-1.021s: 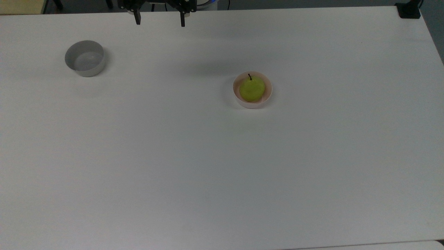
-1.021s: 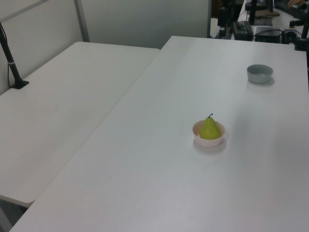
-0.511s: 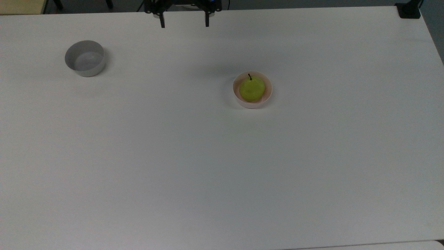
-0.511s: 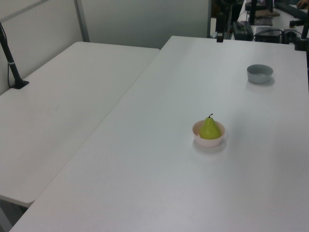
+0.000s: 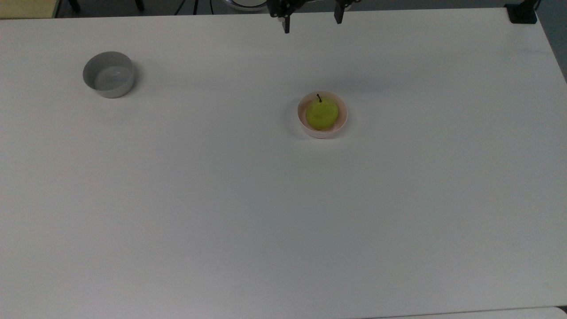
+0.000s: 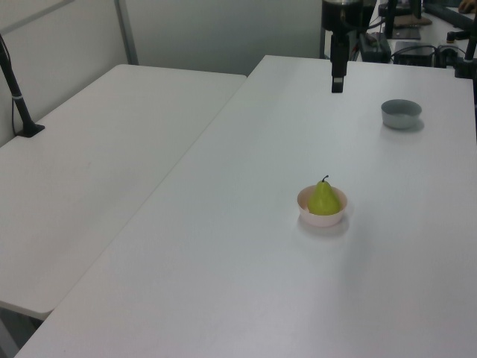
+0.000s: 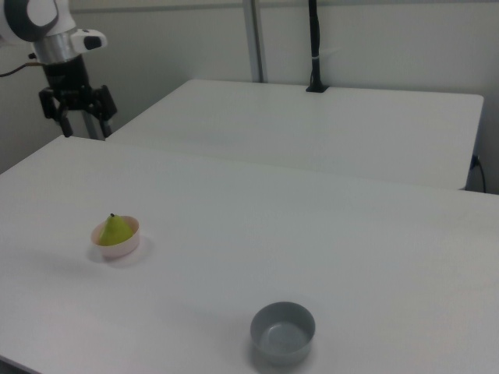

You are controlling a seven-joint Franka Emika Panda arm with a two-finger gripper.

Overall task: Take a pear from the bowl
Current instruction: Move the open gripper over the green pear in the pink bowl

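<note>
A small yellow-green pear [image 7: 115, 229] with a short dark stem sits upright in a small round pale pink bowl [image 7: 118, 241] on the white tabletop [image 7: 312, 241]. Well apart, toward the right view's lower right, stands a round grey bowl [image 7: 282, 332]. The black two-finger claw [image 7: 84, 128] hangs above the tabletop's far left, fingers spread apart.

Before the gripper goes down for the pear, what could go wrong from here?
1. The pear nearly fills the pink bowl, so the open gripper may strike the rim and tip or push the bowl.
2. The pear is rounded and narrows toward its stem, so a high grasp could slip off.
3. The bowl looks light; it might lift together with the pear.
</note>
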